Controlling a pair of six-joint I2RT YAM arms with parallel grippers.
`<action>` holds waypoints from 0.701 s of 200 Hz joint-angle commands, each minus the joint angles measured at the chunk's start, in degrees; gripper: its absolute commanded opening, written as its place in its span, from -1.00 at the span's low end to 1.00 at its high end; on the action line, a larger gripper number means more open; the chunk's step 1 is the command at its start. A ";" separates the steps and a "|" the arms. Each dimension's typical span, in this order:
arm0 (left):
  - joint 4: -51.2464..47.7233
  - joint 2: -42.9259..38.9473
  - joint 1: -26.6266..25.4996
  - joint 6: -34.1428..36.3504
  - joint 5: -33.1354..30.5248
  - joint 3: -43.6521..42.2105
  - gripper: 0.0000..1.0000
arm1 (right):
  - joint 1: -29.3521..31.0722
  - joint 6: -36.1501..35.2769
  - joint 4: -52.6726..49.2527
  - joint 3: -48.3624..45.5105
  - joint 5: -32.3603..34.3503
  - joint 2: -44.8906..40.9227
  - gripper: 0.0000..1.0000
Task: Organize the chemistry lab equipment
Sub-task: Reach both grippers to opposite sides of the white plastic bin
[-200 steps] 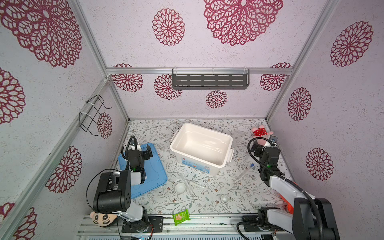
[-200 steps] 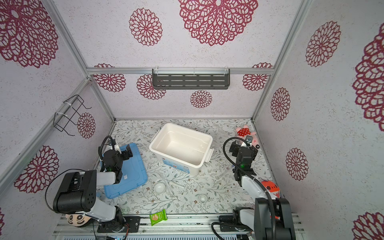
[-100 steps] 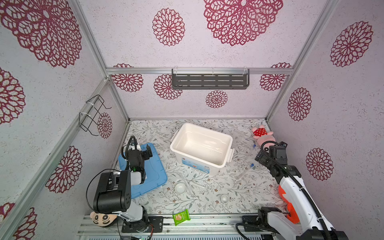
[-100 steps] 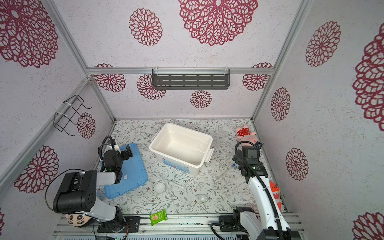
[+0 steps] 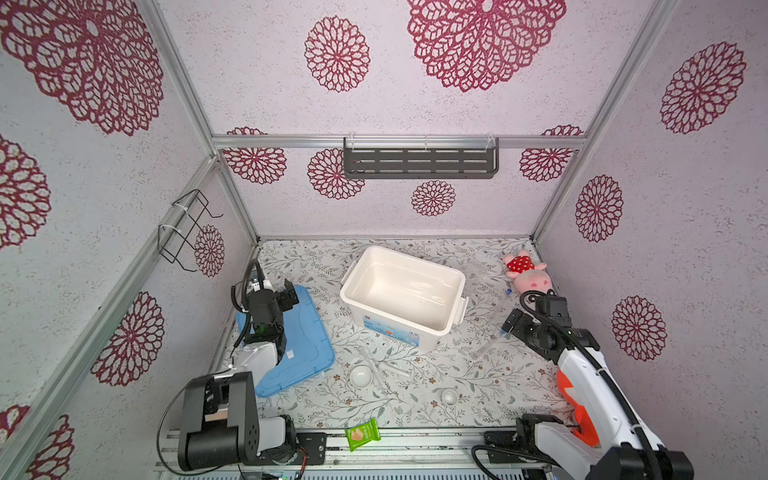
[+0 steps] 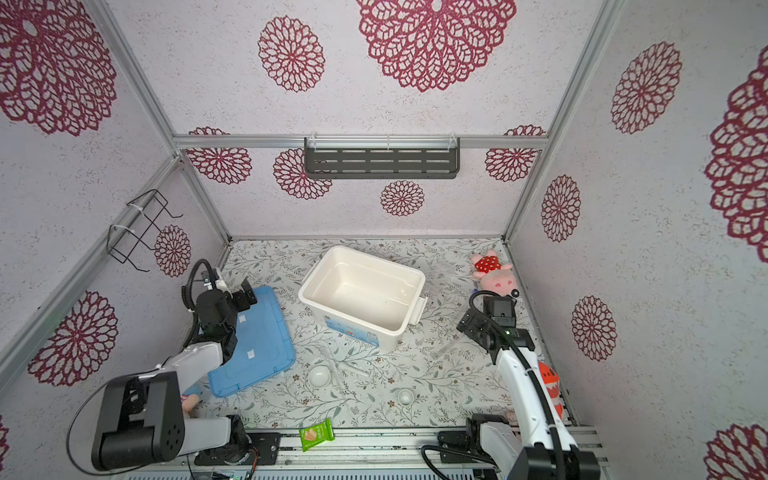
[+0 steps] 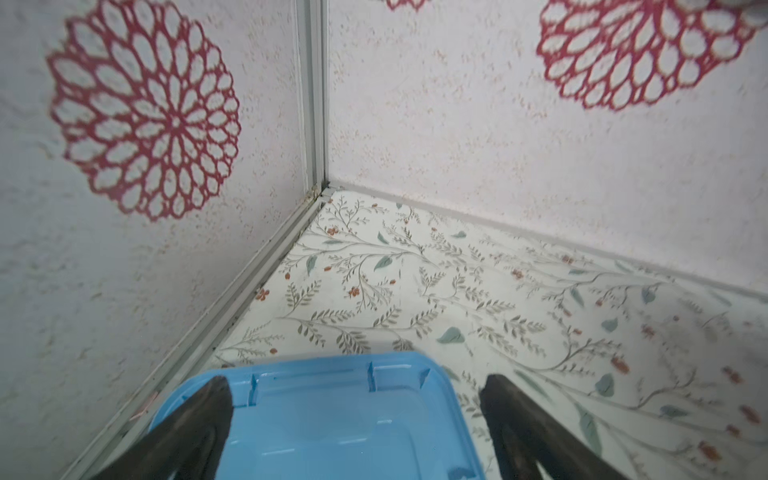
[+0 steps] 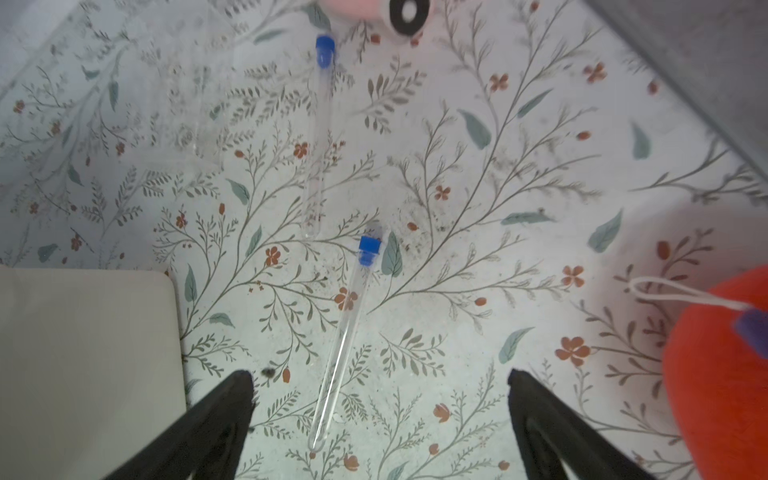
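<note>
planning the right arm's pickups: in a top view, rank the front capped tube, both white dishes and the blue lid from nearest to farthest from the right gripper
1. front capped tube, right side, just by the right gripper
2. smaller dish, front right
3. larger dish, front middle
4. blue lid, far left

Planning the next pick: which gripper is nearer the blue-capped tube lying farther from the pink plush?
Right. The right gripper hangs open just above that tube; the left gripper is open over the blue lid, on the far side of the white bin.
</note>
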 commanded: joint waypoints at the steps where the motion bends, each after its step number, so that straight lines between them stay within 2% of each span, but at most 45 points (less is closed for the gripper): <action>1: -22.09 -4.68 -0.10 -7.18 1.51 8.40 0.95 | -0.13 -0.43 -0.71 4.29 -9.48 5.49 0.89; 13: -29.47 -5.92 0.09 -9.53 4.18 12.74 0.95 | 0.00 -0.34 -0.81 6.03 -12.17 7.23 0.88; 28: -40.48 -6.05 0.83 -16.27 8.22 18.72 0.95 | 0.47 0.51 -0.13 7.49 -16.41 8.84 0.83; 42: -45.35 -5.16 2.81 -16.51 23.49 23.46 0.95 | 1.95 1.84 -0.41 8.57 -19.20 10.28 0.78; 60: -43.98 -4.90 3.80 -15.37 42.72 24.65 0.95 | 6.18 3.14 -1.00 8.53 -20.12 11.45 0.76; 73: -42.30 -4.91 3.54 -17.52 51.61 24.49 0.95 | 9.47 4.71 -1.33 7.88 -19.90 12.03 0.76; 92: -46.79 -4.49 0.83 -15.70 55.20 25.99 0.95 | 12.39 7.53 1.34 6.17 -23.20 12.42 0.74; 115: -53.82 -3.71 -4.87 -8.86 51.31 27.83 0.95 | 14.37 10.74 6.28 4.85 -25.38 12.63 0.71; 140: -56.00 -2.98 -6.38 -8.30 48.99 27.60 0.95 | 15.70 12.99 10.36 5.92 -27.09 15.52 0.69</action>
